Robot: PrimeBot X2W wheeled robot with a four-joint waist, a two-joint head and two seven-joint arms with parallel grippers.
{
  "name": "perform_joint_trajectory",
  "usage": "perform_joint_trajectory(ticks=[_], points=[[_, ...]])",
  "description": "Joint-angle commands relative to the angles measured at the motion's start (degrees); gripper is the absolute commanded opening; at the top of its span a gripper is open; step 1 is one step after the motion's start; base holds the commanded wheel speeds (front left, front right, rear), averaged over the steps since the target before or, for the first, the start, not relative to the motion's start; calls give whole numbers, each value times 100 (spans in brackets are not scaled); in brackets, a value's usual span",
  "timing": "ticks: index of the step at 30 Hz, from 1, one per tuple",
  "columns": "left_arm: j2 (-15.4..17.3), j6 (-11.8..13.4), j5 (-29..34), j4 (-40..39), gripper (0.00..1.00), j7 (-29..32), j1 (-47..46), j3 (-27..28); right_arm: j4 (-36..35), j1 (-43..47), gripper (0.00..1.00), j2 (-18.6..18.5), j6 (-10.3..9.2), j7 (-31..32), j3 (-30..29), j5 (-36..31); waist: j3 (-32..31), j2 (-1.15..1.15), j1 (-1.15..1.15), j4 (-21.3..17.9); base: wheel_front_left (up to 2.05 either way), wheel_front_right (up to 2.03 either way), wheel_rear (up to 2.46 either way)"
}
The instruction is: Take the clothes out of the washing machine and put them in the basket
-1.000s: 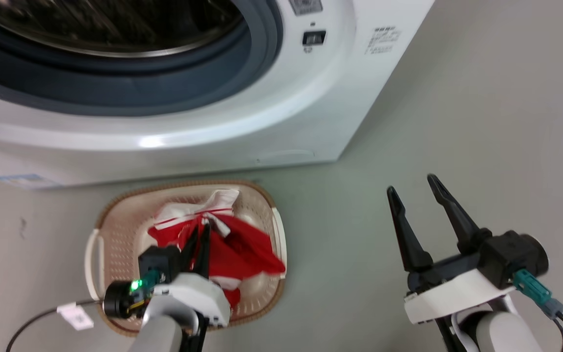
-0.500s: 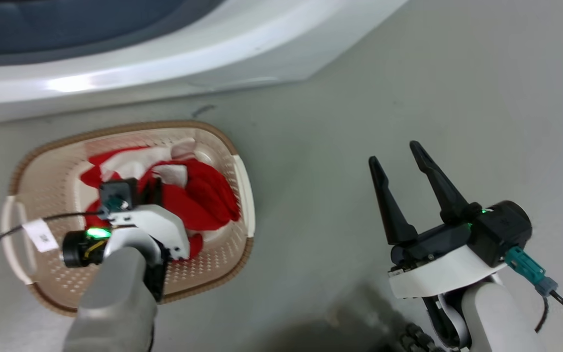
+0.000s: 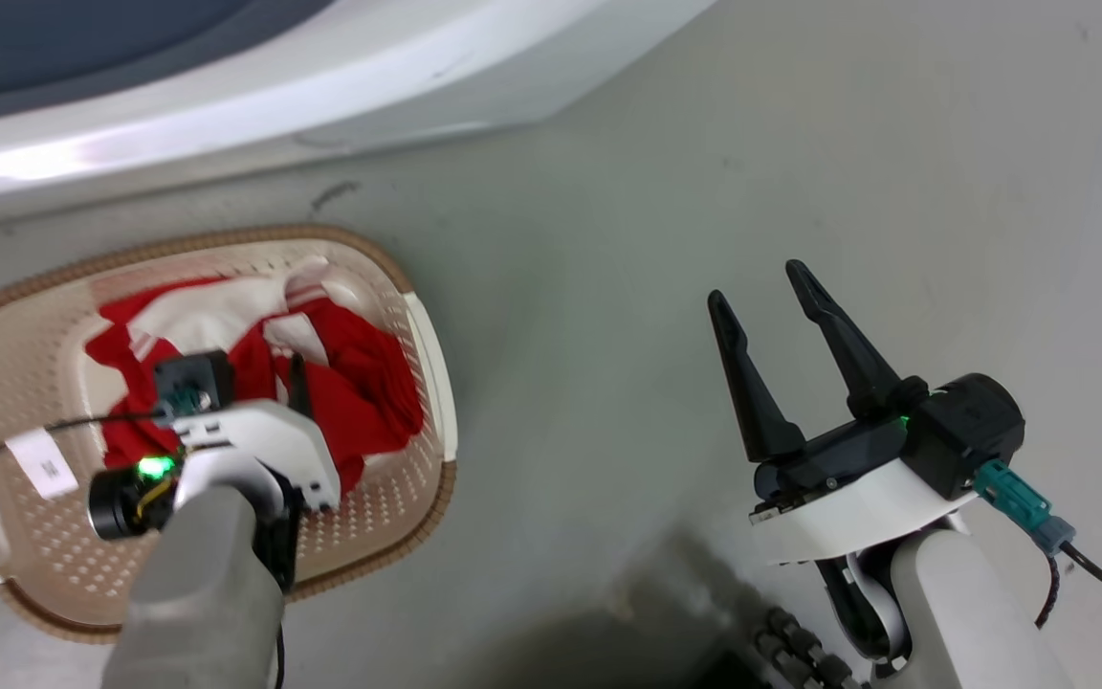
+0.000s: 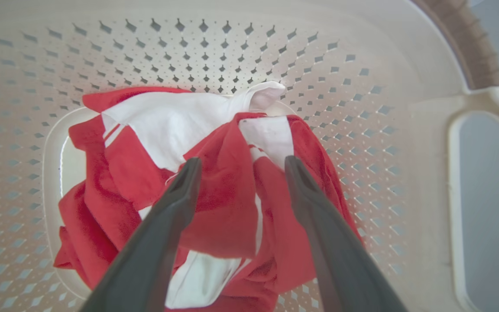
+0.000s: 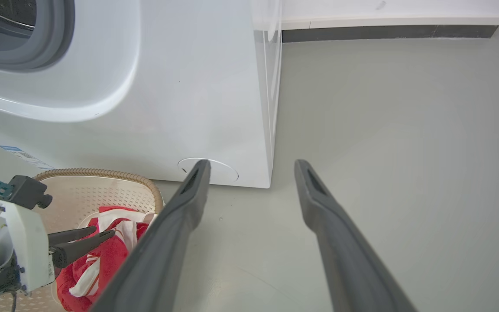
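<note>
grey floor (image 3: 608, 287), clothes (image 3: 369, 392) in basket (image 3: 226, 233) under left claw (image 4: 241, 161), now released; right claw (image 3: 754, 283) wide too

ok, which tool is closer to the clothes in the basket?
Left. The left tool is open right over the clothes in the basket, a red fold between its fingers. The right tool is open over the floor, off to the basket's right.

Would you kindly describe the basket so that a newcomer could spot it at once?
Start at the large white washing machine; on the grey floor just before its front sits the basket. It is cream plastic with perforated sides and a brown rim, and it alone holds red-and-white clothes.
</note>
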Motion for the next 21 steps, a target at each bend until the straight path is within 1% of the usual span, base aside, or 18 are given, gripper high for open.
perform_joint_trajectory(ticks=[1,6,8,9,12,16,21], points=[[-57,9,29,-107,100,-13,219,15,62,-22,100,5,-4,-38,-65,-73,-478,0,-1,146,0,0,0],[-210,-136,52,-612,100,-13,779,111,236,217,100,3,-4,-43,-273,-218,-1408,0,-1,352,0,0,0],[-275,-129,38,-887,100,-13,1034,212,267,302,100,3,-4,-34,-374,-307,-1754,0,-1,441,0,0,0],[-275,-129,38,-887,100,-13,1034,212,267,302,100,3,-4,-34,-374,-307,-1754,0,-1,441,0,0,0],[-361,-160,95,-1321,100,-14,1374,305,295,442,100,1,-4,33,-578,-483,-2211,0,-1,586,0,0,0],[-466,-103,217,-1913,100,-14,1762,411,208,629,100,0,-4,195,-807,-669,-2685,0,-1,769,0,0,0],[-552,-48,408,-2837,100,-13,2190,434,22,899,100,2,-4,389,-1043,-834,-3188,0,-1,1000,0,0,0]])
